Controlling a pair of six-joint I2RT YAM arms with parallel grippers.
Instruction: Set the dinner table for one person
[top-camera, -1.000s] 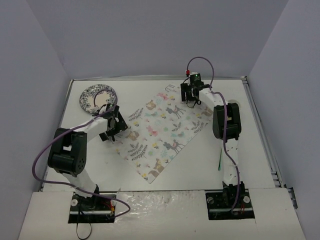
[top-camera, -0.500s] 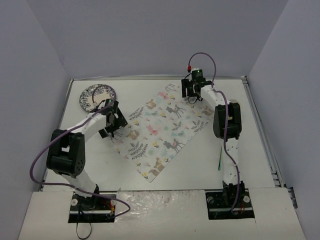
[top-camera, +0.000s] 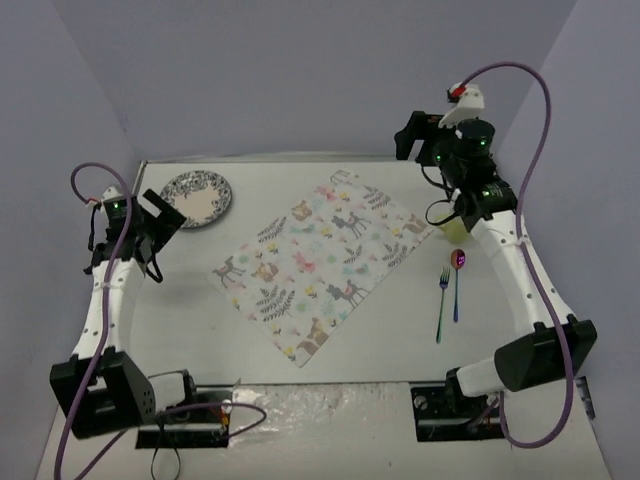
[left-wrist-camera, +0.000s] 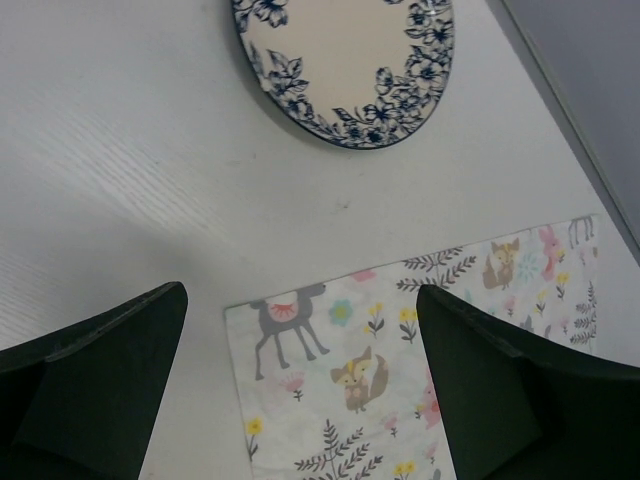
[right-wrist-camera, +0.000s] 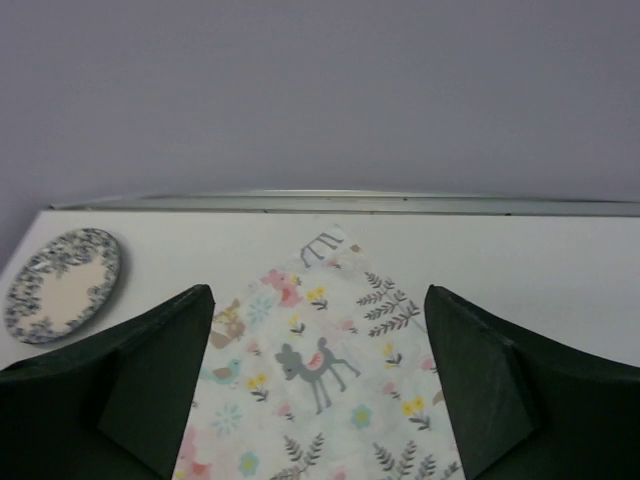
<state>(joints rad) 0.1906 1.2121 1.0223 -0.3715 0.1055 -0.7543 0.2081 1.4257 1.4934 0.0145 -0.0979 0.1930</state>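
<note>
While placemat (top-camera: 325, 262) lies askew on dinner table (top-camera: 180, 300), plate (top-camera: 196, 197) far-left, fork (top-camera: 440, 305), spoon (top-camera: 457, 275) right

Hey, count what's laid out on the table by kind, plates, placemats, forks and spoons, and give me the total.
plate: 1
placemat: 1
fork: 1
spoon: 1
Total: 4

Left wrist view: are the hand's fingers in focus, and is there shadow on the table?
Left wrist: the fingers look soft, the plate and placemat sharp, and a faint shadow band crosses the dinner table. Top external: soft, even light.
</note>
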